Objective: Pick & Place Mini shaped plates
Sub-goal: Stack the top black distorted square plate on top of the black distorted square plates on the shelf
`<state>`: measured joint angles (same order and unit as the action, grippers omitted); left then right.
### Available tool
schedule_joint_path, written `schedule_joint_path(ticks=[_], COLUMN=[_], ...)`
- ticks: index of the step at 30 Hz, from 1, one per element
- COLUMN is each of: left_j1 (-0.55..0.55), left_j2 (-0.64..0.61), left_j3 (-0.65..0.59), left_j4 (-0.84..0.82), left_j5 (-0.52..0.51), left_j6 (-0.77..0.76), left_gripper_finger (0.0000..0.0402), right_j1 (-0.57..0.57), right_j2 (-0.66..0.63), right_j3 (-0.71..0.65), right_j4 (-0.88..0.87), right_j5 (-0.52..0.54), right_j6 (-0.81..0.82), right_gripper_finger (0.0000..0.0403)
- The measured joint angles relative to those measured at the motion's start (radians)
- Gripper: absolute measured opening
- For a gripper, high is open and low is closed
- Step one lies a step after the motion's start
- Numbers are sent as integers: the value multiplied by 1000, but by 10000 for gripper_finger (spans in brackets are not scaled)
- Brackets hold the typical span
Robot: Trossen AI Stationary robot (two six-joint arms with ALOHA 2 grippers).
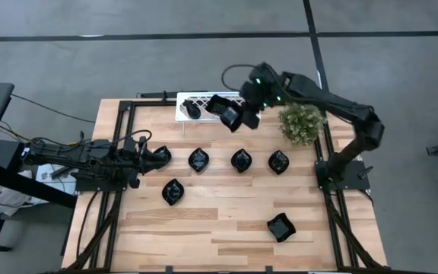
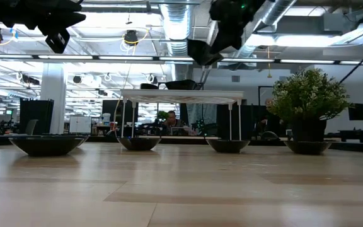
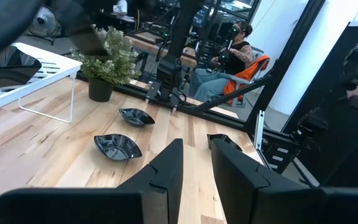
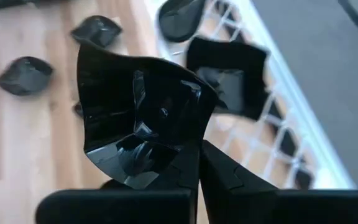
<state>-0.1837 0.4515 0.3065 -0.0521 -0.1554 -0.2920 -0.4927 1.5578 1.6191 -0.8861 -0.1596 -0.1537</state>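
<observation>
The mini shaped plates are glossy black dishes. My right gripper is shut on a square one and holds it over the right end of the white lattice rack. On the rack lie a teardrop plate and a square plate. Three plates sit in a row on the table, with two more nearer the front. My left gripper hangs at the table's left beside another plate, open by a narrow gap, with nothing between its fingers. My right gripper pinches the square plate's rim at one side between its two fingers. The fingers slant down from the table's right. The plate is lifted clear and tilted, and its hollow faces the wrist camera.
A potted plant stands at the back right, close to my right arm. The rack stands on thin legs at the far edge. Black frame rails run along the table's left and right sides. A person sits beyond the table.
</observation>
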Motion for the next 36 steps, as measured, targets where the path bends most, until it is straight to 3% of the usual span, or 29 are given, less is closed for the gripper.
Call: schedule_joint_path(ticks=[9,20,25,36], left_j1=[0,0,0,0], left_j2=[0,0,0,0], left_j3=[0,0,0,0], left_j4=[0,1,5,8], left_j5=[0,0,0,0], left_j6=[0,-4,-4,-4], left_gripper_finger=[86,86,86,86], right_j1=[-84,-175,-206,-230], right_j2=[242,492,560,575], right_j3=[344,678,736,735], right_j4=[-153,-275,-330,-339], right_j5=[-38,-180,-228,-288], right_j6=[-169,-244,-273,-300], right_gripper_finger=[0,0,0,0])
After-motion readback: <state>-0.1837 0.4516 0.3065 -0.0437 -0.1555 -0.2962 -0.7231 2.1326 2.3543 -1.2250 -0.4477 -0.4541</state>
